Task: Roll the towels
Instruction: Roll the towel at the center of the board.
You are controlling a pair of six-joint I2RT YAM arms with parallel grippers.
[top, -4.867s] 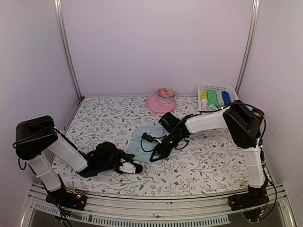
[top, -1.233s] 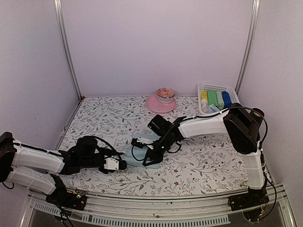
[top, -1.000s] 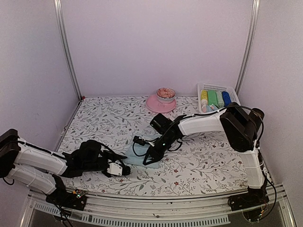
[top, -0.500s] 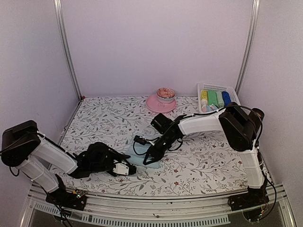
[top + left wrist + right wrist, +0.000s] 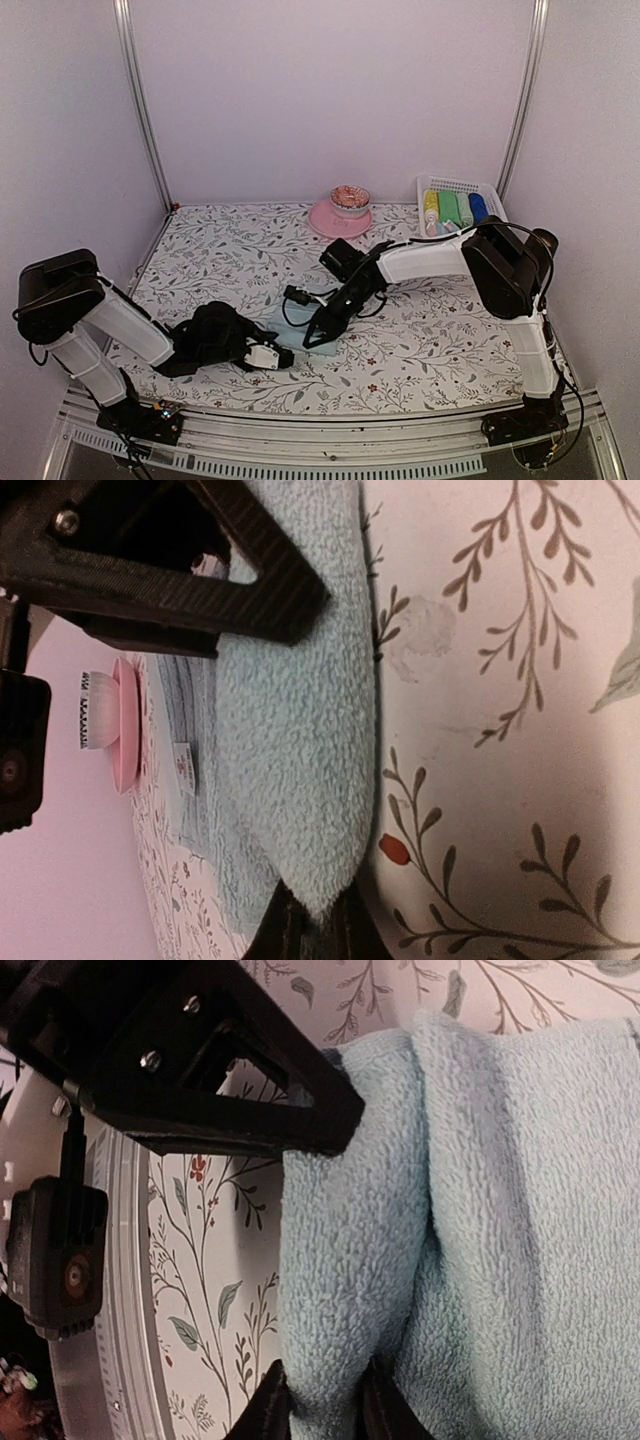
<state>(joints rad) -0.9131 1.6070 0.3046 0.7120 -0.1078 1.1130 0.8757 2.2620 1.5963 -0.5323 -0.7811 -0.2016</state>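
Pinching the near corner of the towel [image 5: 290,730] with the left gripper [image 5: 312,920], clenched tight, probably to anchor it. Nipping the doubled-over edge with the right gripper [image 5: 325,1400] (fold bunched between its fingers), seemingly to start the roll. Mid-table [image 5: 420,340], well apart from the basket [image 5: 455,185].

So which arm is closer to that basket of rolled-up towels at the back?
Right. The right arm bends just in front of the basket; the left arm lies low at the near left, across the table.
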